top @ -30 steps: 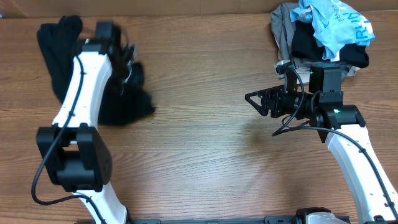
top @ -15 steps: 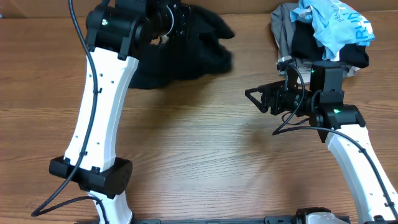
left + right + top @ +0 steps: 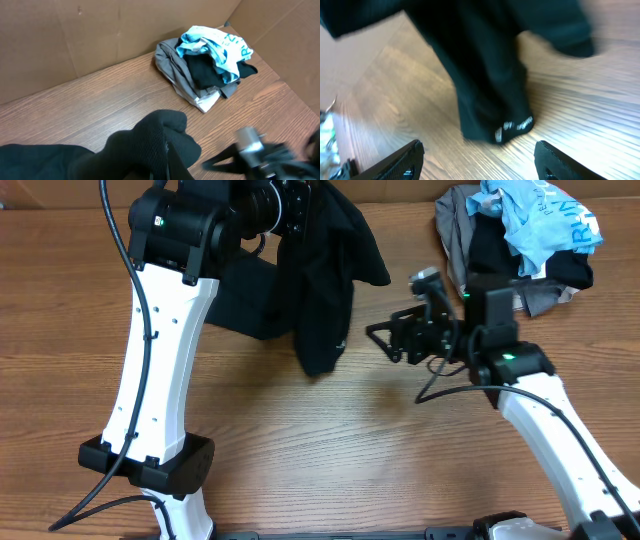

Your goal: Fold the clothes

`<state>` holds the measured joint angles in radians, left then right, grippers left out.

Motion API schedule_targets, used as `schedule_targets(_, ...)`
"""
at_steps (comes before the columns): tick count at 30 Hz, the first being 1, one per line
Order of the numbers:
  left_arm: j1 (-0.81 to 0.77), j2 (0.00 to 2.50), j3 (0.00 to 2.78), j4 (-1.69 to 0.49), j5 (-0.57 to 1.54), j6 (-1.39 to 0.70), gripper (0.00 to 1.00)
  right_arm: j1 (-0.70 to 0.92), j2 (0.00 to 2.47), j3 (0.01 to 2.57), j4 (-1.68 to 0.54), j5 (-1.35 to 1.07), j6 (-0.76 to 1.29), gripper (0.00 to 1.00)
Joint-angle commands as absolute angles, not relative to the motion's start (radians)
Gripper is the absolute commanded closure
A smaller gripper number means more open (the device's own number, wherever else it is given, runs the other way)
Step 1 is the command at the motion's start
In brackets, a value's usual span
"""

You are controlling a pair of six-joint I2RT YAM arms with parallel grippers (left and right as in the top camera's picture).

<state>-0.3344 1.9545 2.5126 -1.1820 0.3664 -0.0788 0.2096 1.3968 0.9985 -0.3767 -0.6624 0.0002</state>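
Just before right gripper (image 3: 381, 345), black T-shirt (image 3: 322, 300)

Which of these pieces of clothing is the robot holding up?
The black soft T-shirt with a small white print, hanging from the left gripper; the light blue printed garment and grey garments lie heaped in a corner of the wooden table.

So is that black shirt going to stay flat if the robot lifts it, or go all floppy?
Probably floppy: the black T-shirt hangs in long, limp folds from the left gripper, holding no shape. It seems light, since that one pinch lifts much of it. Pushed, it would likely bunch up rather than slide flat.
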Motion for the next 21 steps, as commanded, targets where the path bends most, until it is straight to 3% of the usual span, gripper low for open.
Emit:
schedule_targets(1, -0.342, 1.927, 2.550, -1.165, 0.393, -0.094, 0.96, 0.291, 1.465, 1.021, -0.337, -0.648, 0.001, 0.26)
schedule_targets(8, -0.342, 1.927, 2.550, -1.151, 0.429, -0.116, 0.96, 0.388, 1.572, 1.020, -0.192, -0.578, 0.080, 0.26)
schedule_targets(21, -0.342, 1.927, 2.550, -1.136, 0.497, -0.136, 0.96, 0.393, 1.604, 1.020, -0.078, -0.354, 0.135, 0.17)
